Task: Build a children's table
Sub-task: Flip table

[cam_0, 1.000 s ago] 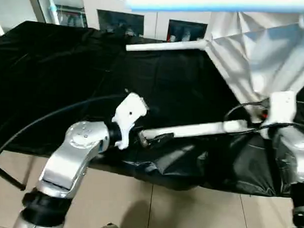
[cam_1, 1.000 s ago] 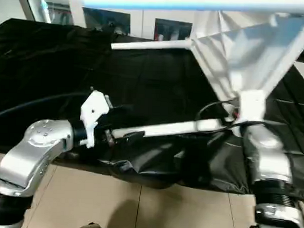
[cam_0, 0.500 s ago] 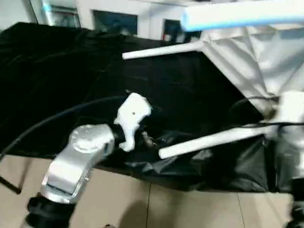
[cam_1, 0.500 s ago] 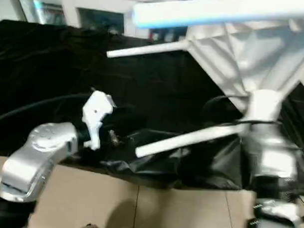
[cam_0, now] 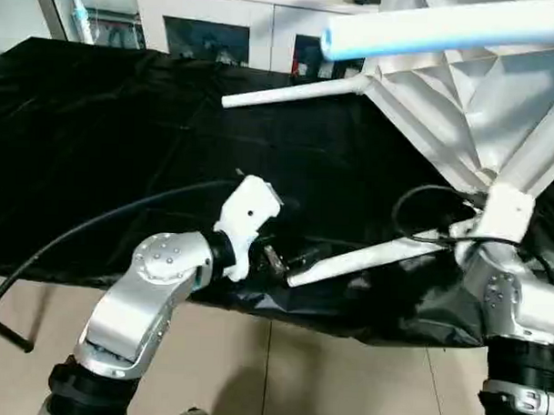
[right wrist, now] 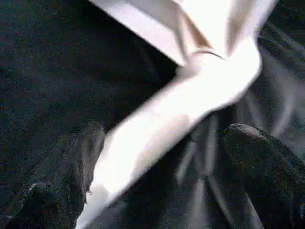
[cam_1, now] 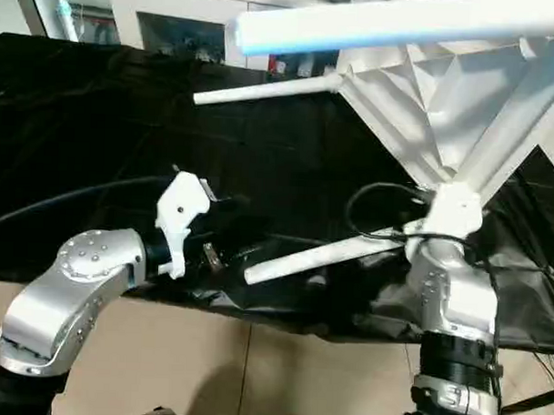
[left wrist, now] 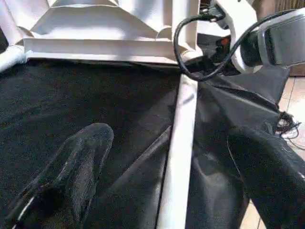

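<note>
The upturned white tabletop (cam_0: 463, 96) leans at the far right of the black-draped desk (cam_0: 106, 138), ribs showing, its upper part cut off. One fitted leg (cam_0: 295, 92) juts over open cloth; another (cam_0: 447, 29) crosses overhead. A third fitted leg (cam_0: 366, 259) lies slanting near the desk's front edge, between the spread fingers of both the left hand (left wrist: 167, 186) and right hand (right wrist: 162, 167); contact is unclear. A glass-door cabinet (cam_0: 219, 28) stands behind.

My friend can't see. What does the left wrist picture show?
A long white table leg lies on a black cloth, between the left gripper's two wide-open black fingers. It runs to the white tabletop, beside the robot's other arm.
</note>
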{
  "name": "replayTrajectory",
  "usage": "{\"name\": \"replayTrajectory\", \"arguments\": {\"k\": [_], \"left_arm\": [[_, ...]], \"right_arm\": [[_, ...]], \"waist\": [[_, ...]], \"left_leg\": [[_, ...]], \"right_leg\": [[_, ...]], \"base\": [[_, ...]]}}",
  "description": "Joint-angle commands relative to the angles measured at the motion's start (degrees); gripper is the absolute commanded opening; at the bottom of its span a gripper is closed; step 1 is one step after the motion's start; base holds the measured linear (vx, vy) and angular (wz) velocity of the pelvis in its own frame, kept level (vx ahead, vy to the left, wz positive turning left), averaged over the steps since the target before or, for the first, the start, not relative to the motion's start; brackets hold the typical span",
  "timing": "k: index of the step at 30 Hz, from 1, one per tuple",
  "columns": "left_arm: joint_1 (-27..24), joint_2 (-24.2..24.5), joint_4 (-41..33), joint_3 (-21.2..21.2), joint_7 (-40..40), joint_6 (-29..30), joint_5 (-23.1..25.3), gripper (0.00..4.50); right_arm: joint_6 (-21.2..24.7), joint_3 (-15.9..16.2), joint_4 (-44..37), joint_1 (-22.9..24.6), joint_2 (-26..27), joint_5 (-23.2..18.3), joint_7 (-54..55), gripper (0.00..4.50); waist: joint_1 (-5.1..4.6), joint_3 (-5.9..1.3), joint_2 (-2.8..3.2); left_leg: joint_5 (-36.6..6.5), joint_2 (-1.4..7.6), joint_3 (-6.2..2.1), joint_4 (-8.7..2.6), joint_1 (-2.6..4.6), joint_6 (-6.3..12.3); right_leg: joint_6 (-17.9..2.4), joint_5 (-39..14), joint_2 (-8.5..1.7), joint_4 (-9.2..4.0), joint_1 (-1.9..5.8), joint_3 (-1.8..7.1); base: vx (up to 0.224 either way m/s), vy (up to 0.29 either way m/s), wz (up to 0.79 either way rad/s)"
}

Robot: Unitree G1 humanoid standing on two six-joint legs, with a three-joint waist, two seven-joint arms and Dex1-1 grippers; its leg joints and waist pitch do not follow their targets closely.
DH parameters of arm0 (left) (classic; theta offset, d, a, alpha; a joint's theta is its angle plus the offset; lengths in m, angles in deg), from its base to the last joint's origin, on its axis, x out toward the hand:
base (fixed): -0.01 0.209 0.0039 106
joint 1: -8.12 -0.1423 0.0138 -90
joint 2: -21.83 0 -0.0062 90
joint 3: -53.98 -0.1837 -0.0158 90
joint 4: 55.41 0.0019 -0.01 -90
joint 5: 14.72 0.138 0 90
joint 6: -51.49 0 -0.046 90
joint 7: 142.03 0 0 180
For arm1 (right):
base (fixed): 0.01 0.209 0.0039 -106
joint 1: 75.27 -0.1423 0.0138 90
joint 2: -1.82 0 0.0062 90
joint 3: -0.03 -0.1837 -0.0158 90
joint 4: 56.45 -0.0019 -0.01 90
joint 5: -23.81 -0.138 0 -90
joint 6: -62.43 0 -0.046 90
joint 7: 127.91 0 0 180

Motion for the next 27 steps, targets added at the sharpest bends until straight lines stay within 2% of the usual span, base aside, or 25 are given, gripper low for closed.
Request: {"name": "replayTrajectory", "arguments": {"k": [1,6,7,8,10,12,13,14,15,16,20,21,22,27], "left_arm": [[0.4,0.5,-1.5,-0.8,-0.4,0.2,-0.3,4.5],[0.7,0.9,-1.6,-1.0,-0.4,0.0,-0.2,4.5],[0.8,1.2,-1.6,-1.3,-0.1,-0.1,-0.1,4.5],[0.8,1.2,-1.6,-1.3,-0.1,-0.1,-0.1,4.5],[1.2,1.9,-2.0,-1.8,0.4,-0.2,-0.1,4.5],[1.3,2.3,-2.1,-1.9,0.7,-0.2,-0.2,4.5],[1.5,2.8,-2.6,-2.2,1.2,0.0,-0.3,4.5],[1.5,2.9,-2.6,-2.3,1.3,0.0,-0.3,4.5],[1.5,3.0,-2.8,-2.4,1.5,0.0,-0.4,4.5],[1.5,3.2,-3.0,-2.3,1.3,0.2,-0.5,4.5],[1.3,3.5,-3.3,-2.4,1.0,0.4,-0.6,4.5],[1.2,3.7,-3.5,-2.5,0.9,0.5,-0.7,4.5],[1.1,3.9,-3.8,-2.5,0.9,0.7,-0.8,4.5],[1.1,4.2,-3.9,-2.5,0.8,1.0,-1.2,4.5]], "right_arm": [[0.9,-1.6,0.0,-1.6,0.4,0.1,1.9,4.46],[0.0,-0.8,7.4,-4.5,0.5,0.2,0.5,4.46],[-1.2,-0.5,10.7,-5.9,0.2,0.5,0.1,4.46],[-1.2,-0.5,10.7,-5.9,0.2,0.5,0.1,4.46],[-2.7,-0.3,17.3,-9.7,-0.2,0.6,-0.4,4.46],[-2.5,-0.3,19.9,-11.3,-0.4,0.8,0.1,4.46],[-2.5,-2.1,23.8,-13.4,-0.2,0.1,1.9,4.46],[-2.6,-2.3,24.1,-13.6,-0.2,0.0,2.0,4.46],[-3.0,-2.4,24.9,-13.9,-0.3,0.0,1.9,4.46],[-2.7,-2.9,27.8,-15.2,-0.5,0.0,2.3,4.46],[-2.7,-3.4,32.1,-16.6,-0.9,-0.1,3.0,4.46],[-2.6,-3.7,33.8,-17.0,-1.0,-0.2,3.6,4.46],[-2.8,-3.9,35.1,-17.3,-1.2,-0.3,3.6,4.46],[-3.6,-4.7,40.3,-18.5,-2.1,-0.6,3.0,4.46]], "waist": [[0.12,-4.22,-0.95],[-0.36,-4.21,-0.88],[-0.19,-4.26,-0.89],[-0.16,-4.38,-0.87],[-0.19,-4.4,-0.9],[-0.22,-4.39,-1.04],[-0.05,-4.5,-1.08],[-0.09,-4.53,-1.43],[0.08,-4.51,-1.29],[0.23,-4.51,-1.55],[0.17,-4.46,-1.41],[0.09,-4.37,-1.99],[0.12,-4.39,-1.82],[0.29,-4.41,-2.07]], "left_leg": [[-4.6,3.1,-1.06,-4.19,0.66,-0.91],[-6.0,3.05,-1.03,-4.09,0.75,-1.37],[-6.0,3.1,-0.97,-4.06,0.79,-1.51],[-5.8,3.11,-1.02,-4.03,0.82,-1.57],[-5.8,3.12,-1.02,-4.0,0.81,-1.71],[-5.5,3.06,-0.95,-3.96,0.73,-1.74],[-4.8,3.1,-0.9,-3.86,0.82,-1.56],[-4.6,3.06,-0.84,-3.85,0.77,-1.39],[-4.3,3.01,-0.8,-3.82,0.76,-1.26],[-3.5,3.02,-0.72,-3.78,0.76,-0.93],[-4.3,3.05,-0.76,-3.84,0.82,-1.44],[-4.8,3.08,-0.72,-3.9,0.82,-1.58],[-5.6,3.05,-0.75,-3.92,0.89,-1.85],[-6.8,3.14,-0.76,-3.95,0.96,-2.6]], "right_leg": [[-8.3,-6.3,-3.92,-3.79,2.54,2.13],[-8.9,-8.4,-3.9,-3.91,2.36,2.08],[-9.0,-7.9,-3.86,-3.9,2.37,2.14],[-9.2,-7.7,-3.88,-3.74,2.4,2.07],[-9.7,-7.5,-3.93,-3.64,2.37,2.0],[-10.0,-7.3,-3.89,-3.64,2.41,1.97],[-10.2,-6.2,-3.95,-3.45,2.47,2.01],[-10.3,-6.0,-3.89,-3.44,2.5,1.98],[-10.3,-5.7,-3.89,-3.38,2.51,2.01],[-10.3,-4.5,-3.83,-3.26,2.47,1.99],[-10.3,-4.9,-3.79,-3.27,2.42,1.9],[-10.1,-5.4,-3.76,-3.37,2.34,1.89],[-10.1,-6.3,-3.8,-3.41,2.33,1.89],[-9.6,-6.6,-3.78,-3.46,2.2,1.86]], "base": [[0.0,0.0,0.0],[0.0,0.0,0.0],[0.0,0.0,0.0],[0.0,0.0,0.0],[0.0,0.0,0.0],[0.0,0.0,0.0],[0.0,0.0,0.0],[0.0,0.0,0.0],[0.0,0.0,0.0],[0.0,0.0,0.0],[0.0,0.0,0.0],[0.0,0.0,0.0],[0.0,0.0,0.0],[0.0,0.0,0.0]]}}
